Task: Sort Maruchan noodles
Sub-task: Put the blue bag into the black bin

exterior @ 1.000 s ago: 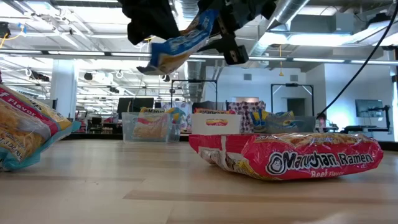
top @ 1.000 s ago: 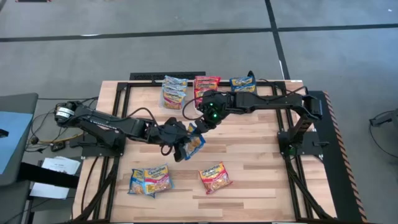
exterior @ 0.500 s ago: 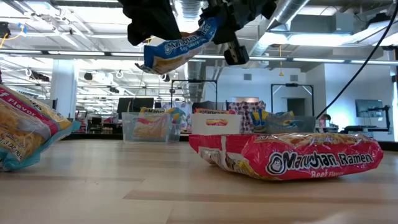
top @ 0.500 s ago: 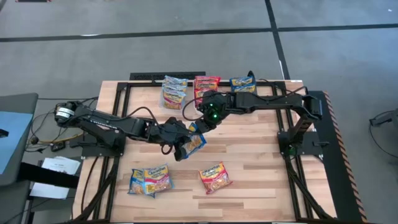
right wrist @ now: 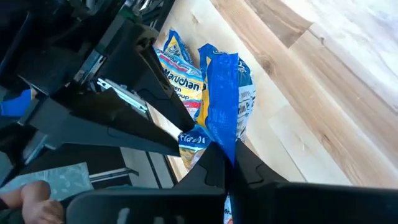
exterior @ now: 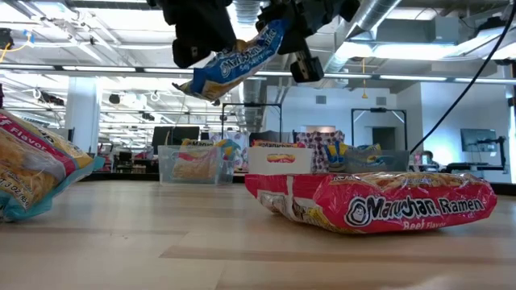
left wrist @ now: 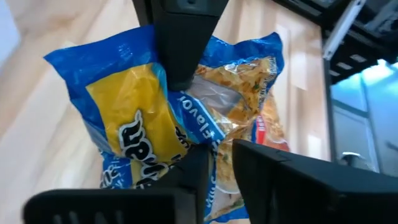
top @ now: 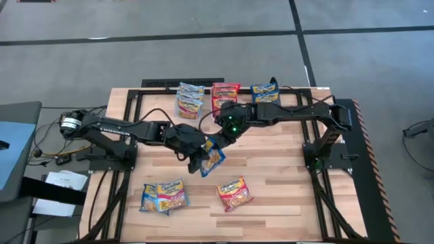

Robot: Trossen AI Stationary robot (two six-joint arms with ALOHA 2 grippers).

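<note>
Mid-handover at frame centre, above the counter [top: 285, 183]: blue noodle packet [top: 212, 157] clamped by right pincer, left pincer [top: 201, 161] opening to let go; next, probably full release.

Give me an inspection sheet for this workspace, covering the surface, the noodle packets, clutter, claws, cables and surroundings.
Surface: wooden table, black frame.
Job's things: blue packet held aloft mid-table; red packet and two packets lying near the front; three bins of packets along the back edge.
Clutter: nothing seen.
Claws: right claw shut on the blue packet, left claw opening to let go.
Cables: black cables trailing off the table's left side.
Surroundings: grey floor; large open room behind.
</note>
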